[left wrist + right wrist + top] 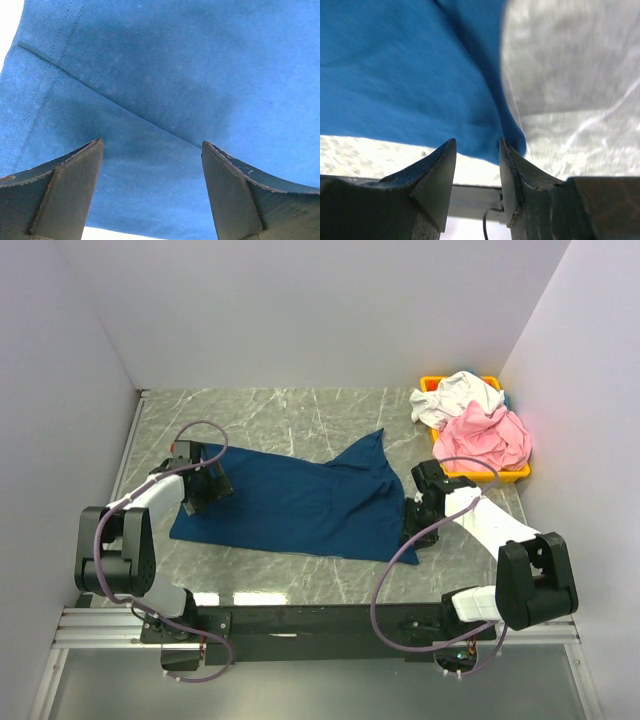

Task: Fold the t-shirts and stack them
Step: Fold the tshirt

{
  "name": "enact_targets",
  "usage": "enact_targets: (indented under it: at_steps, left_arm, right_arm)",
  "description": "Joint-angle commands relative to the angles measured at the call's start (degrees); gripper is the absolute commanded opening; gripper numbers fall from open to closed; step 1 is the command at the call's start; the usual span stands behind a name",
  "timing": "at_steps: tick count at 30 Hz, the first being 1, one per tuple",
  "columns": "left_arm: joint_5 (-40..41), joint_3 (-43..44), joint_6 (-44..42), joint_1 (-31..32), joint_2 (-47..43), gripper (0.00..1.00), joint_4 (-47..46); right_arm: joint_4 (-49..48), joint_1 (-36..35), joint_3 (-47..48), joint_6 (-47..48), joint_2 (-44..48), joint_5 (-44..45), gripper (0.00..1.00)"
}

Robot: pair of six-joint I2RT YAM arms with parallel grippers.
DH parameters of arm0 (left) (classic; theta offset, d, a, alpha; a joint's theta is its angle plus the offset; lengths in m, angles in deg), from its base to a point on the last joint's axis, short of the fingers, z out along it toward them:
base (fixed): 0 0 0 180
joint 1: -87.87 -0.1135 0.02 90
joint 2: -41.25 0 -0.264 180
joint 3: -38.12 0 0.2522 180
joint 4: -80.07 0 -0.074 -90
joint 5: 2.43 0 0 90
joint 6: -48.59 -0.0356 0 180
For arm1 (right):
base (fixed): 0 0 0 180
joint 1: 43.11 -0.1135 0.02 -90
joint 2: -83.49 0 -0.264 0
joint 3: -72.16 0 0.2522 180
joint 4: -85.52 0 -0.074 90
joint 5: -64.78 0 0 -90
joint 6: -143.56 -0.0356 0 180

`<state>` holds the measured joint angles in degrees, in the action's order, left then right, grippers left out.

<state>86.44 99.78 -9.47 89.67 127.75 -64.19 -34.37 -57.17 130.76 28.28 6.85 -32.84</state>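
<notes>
Yellow plastic bin (505, 477) at the far right corner of grey marble tabletop (280, 415)

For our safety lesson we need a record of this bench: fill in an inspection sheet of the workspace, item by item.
Surface: grey marbled tabletop, flat.
Job's things: dark navy blue cloth t-shirt spread across the middle, rumpled on its right side; pink cloth t-shirt and white cloth t-shirt heaped in the yellow plastic bin at the far right corner.
Clutter: nothing seen.
Grippers: left claw open over the navy shirt's left end; right claw open at its near right corner.
Cables: purple cables loop loosely beside both arms.
Surroundings: plain white walls on three sides.
</notes>
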Motion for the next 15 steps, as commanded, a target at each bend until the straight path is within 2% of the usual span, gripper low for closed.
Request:
enact_targets:
  at_steps: [1, 7, 15]
  left_arm:
    - [0.95, 1.14, -1.62, -0.57, 1.74, 0.86, -0.09]
    - [0.69, 1.41, -1.8, -1.63, 2.53, 0.86, -0.27]
    - [-0.63, -0.35, -1.89, -3.73, 2.27, 0.86, -0.79]
  right_arm:
    - [1.55, -0.7, -0.9, -2.06, 2.11, 0.05, 0.47]
    - [3.57, -0.79, -1.68, -4.25, -0.17, 1.29, 0.47]
    - [2.87, -0.79, -6.52, -8.12, 1.41, -0.12, 0.47]
